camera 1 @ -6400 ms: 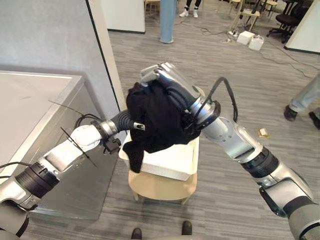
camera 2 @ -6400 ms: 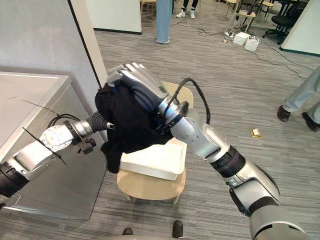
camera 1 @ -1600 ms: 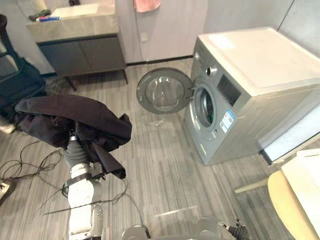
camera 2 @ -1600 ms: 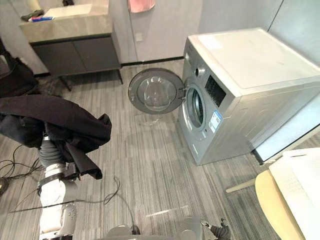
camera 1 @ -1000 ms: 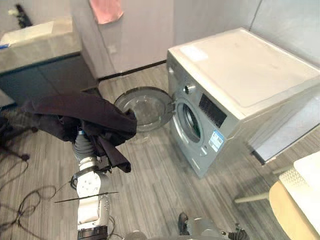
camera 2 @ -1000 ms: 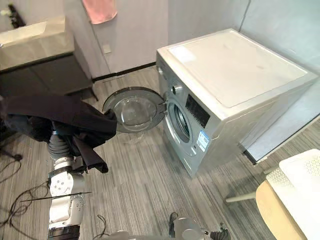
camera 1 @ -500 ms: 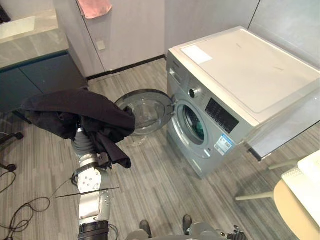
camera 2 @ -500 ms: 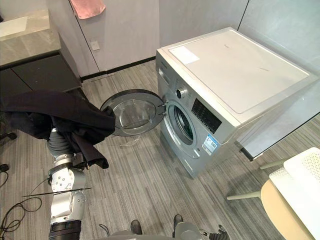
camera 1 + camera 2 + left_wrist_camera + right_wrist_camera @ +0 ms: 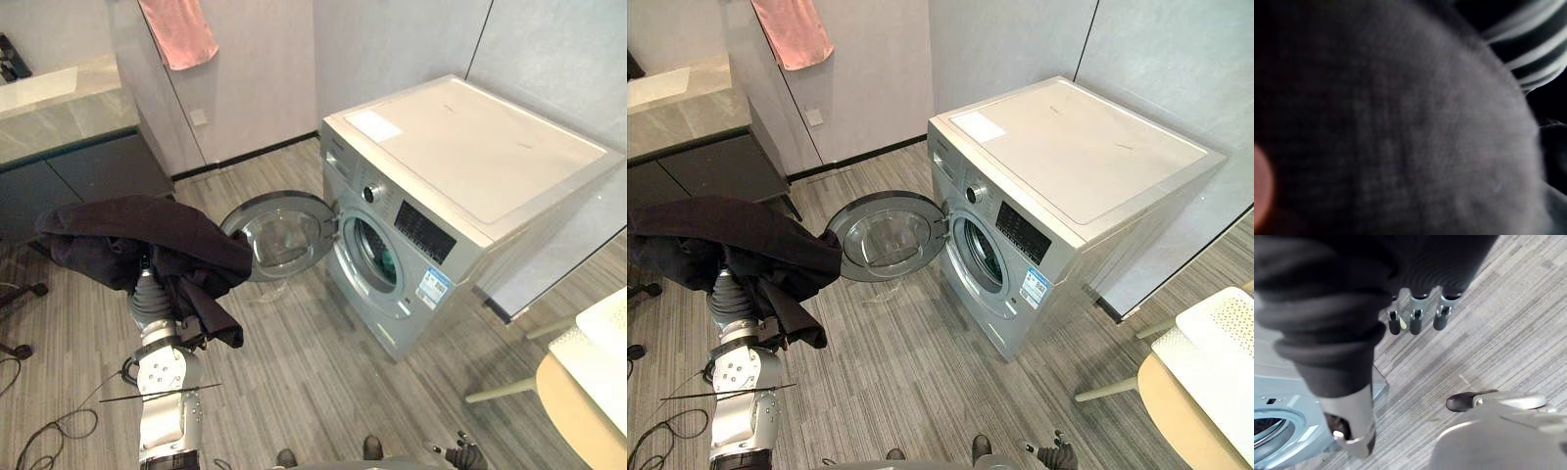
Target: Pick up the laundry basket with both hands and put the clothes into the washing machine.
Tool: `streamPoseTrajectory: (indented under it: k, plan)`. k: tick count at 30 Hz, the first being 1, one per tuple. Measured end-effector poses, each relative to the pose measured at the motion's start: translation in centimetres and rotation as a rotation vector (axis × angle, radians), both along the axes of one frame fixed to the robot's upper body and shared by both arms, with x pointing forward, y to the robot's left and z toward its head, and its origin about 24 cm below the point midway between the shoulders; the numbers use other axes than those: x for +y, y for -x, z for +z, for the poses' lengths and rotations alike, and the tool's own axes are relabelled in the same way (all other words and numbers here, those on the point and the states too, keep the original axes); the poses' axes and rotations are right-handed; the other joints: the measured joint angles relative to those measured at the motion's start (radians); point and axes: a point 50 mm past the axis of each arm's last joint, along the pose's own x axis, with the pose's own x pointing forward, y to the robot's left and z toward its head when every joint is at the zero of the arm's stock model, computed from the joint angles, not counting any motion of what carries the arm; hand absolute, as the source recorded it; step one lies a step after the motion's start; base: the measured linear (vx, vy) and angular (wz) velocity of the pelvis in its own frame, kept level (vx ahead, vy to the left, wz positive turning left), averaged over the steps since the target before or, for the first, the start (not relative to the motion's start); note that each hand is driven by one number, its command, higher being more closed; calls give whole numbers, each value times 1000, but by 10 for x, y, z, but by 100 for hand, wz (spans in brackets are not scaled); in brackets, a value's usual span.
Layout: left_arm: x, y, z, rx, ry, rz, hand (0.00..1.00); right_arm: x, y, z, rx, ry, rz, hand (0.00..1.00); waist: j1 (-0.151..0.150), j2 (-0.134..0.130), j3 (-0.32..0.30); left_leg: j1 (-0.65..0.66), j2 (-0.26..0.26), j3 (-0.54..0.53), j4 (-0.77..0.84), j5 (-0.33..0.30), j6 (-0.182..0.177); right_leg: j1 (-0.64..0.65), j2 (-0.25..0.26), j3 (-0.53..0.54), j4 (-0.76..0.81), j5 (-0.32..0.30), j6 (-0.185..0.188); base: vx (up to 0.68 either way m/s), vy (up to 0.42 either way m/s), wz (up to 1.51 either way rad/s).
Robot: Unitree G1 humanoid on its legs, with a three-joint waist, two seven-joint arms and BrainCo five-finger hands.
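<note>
At the far left a grey counter (image 9: 59, 108) stands against the wall, with a pink towel (image 9: 179, 29) hanging above it. Just in front, the robot's left forearm reaches forward, about level, with a black garment (image 9: 147, 230) draped over the top of it. The cloth covers the left hand (image 9: 1530, 49), so whether its fingers are curled or straight cannot be told. Loose folds and one long tail hang down beside the wrist.

The garment looks soft, light and limp. It should slide and sag rather than hold a shape, so it is probably best held by a gathered bunch at its middle, with the dangling tail kept clear of the door edge.

Further right, the washing machine (image 9: 460, 186) has its round door (image 9: 284, 233) swung wide, and the drum opening (image 9: 375, 257) faces the garment, some way off.

At the right edge the white basket (image 9: 1215, 352) sits on a wooden stool (image 9: 1181, 416). The right hand (image 9: 1415, 320) hangs low over the floor, its fingers relaxed and holding nothing.
</note>
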Motion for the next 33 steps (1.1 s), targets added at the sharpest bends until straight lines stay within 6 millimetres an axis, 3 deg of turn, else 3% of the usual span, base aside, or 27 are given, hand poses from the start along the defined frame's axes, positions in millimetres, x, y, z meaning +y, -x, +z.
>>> streamPoseTrajectory:
  k: [7, 10, 12, 13, 15, 16, 17, 19, 20, 21, 22, 24, 25, 26, 27, 28, 29, 30, 31, 32, 33]
  plan:
    - [-18, -1, -7, 19, 43, -44, 100, -4, -3, 3, -80, -39, -64, 0, 2, -5, 9, -86, 4, -43, 56, -6, 8, -38, -2, -43, 4, 0, -1, 18, -12, 18]
    - [-31, -9, -2, -8, 48, -90, 100, -8, -4, 4, -84, -32, -71, 0, 4, -5, 47, -151, 14, -54, 168, -56, 34, -42, -16, -108, 48, -26, -4, -5, 42, 61]
    - [-37, -11, -2, -14, 70, -103, 100, -13, -8, 6, -93, -14, -68, 0, 7, -1, 64, -194, 86, 73, 331, -128, 59, -49, -42, -131, 111, -58, -5, 3, 94, 41]
    - [-38, -11, -2, -14, 69, -111, 100, -13, -9, 6, -95, -14, -68, 0, 7, -4, 66, -211, 97, 75, 387, -137, 72, -56, -57, -134, 128, -66, -1, 23, 132, 26]
    - [-45, -13, -2, -12, 71, -143, 100, -18, -9, 7, -97, 0, -68, 0, 3, -9, 71, -235, 122, 21, 489, -145, 72, -68, -105, -132, 180, -89, 33, 11, 194, 19]
    - [-51, -13, -4, -7, 75, -167, 100, -22, -6, 8, -89, 11, -76, 0, 2, 10, 63, -214, 121, -56, 461, -139, -5, -71, -124, -132, 199, -98, 61, 14, 323, 4]
    - [-56, -14, -3, -10, 77, -193, 100, -26, -5, 8, -90, 16, -93, 0, 3, 27, 54, -190, 90, -101, 420, -200, -42, -86, -151, -123, 219, -104, 94, 27, 422, 7]
    - [-62, -16, -2, -12, 61, -234, 100, -18, 1, 5, -84, -12, -125, 0, -8, -6, 67, -191, 7, -68, 434, -255, 5, -115, -252, -113, 298, -127, 133, 5, 563, 17]
    - [-65, -17, -6, 5, 64, -248, 100, -14, 5, 3, -68, -27, -131, 0, -5, -6, 68, -189, -18, -60, 446, -294, 2, -145, -278, -115, 357, -131, 105, -16, 402, -2]
    - [-68, -17, -12, 32, 66, -268, 100, -10, 6, 1, -56, -41, -128, 0, 2, -2, 71, -178, -33, -39, 444, -311, 11, -193, -299, -112, 443, -134, 9, 16, 312, -25]
    - [-68, -16, -16, 49, 68, -270, 100, -8, 5, 1, -59, -49, -132, 0, 2, 3, 75, -168, -39, -26, 441, -318, 23, -226, -305, -106, 500, -133, -35, 51, 359, -59]
    - [-65, -11, -27, 114, 50, -285, 100, 0, 0, 2, -84, -66, -107, 0, -9, -1, 107, -63, -60, 12, 370, -331, 47, -296, -242, -87, 719, -224, -4, 74, 314, -65]
    - [-65, -10, -29, 121, 44, -297, 100, 3, 0, 2, -87, -70, -94, 0, -15, 4, 109, -46, -62, 22, 350, -331, 46, -308, -210, -89, 741, -247, 9, 91, 201, -46]
    - [-68, -10, -29, 124, 32, -322, 100, 6, -2, 2, -96, -82, -81, 0, -28, -13, 103, -14, -67, 43, 311, -327, 41, -315, -158, -129, 748, -275, 22, 117, 171, -43]
    - [-74, -11, -28, 122, 22, -358, 100, 9, -2, 3, -101, -88, -73, 0, -29, -12, 102, 7, -85, 65, 272, -325, 37, -326, -139, -221, 726, -283, 12, 140, 157, -39]
    - [-77, -12, -27, 119, 19, -380, 100, 11, -2, 2, -101, -92, -69, 0, -28, -29, 96, 16, -96, 77, 258, -324, 36, -324, -137, -285, 706, -284, 2, 227, 161, -36]
    - [-84, -13, -26, 115, 16, -411, 100, 13, 1, 1, -93, -97, -72, 0, -29, -43, 89, 25, -122, 96, 241, -324, 36, -312, -141, -428, 640, -286, -47, 232, 113, -20]
    - [-87, -14, -26, 115, 9, -431, 100, 13, 3, 1, -88, -99, -74, 0, -31, -46, 87, 26, -130, 96, 243, -326, 40, -300, -140, -474, 605, -279, -72, 337, 89, -8]
    - [-96, -16, -25, 116, 11, -466, 100, 14, 9, 0, -75, -103, -80, 0, -32, -49, 85, 33, -142, 103, 260, -327, 44, -260, -133, -500, 538, -293, -130, 291, 22, -1]
    - [-100, -16, -26, 123, 20, -475, 100, 14, 10, 0, -74, -103, -88, 0, -31, -34, 88, 39, -131, 110, 286, -324, 49, -241, -120, -502, 525, -292, -139, 380, 21, -10]
    - [-103, -15, -29, 129, 46, -476, 100, 10, 10, 2, -81, -91, -86, 0, -43, -23, 95, 21, -84, 127, 432, -327, 43, -182, -95, -507, 487, -292, -140, 306, 22, -23]
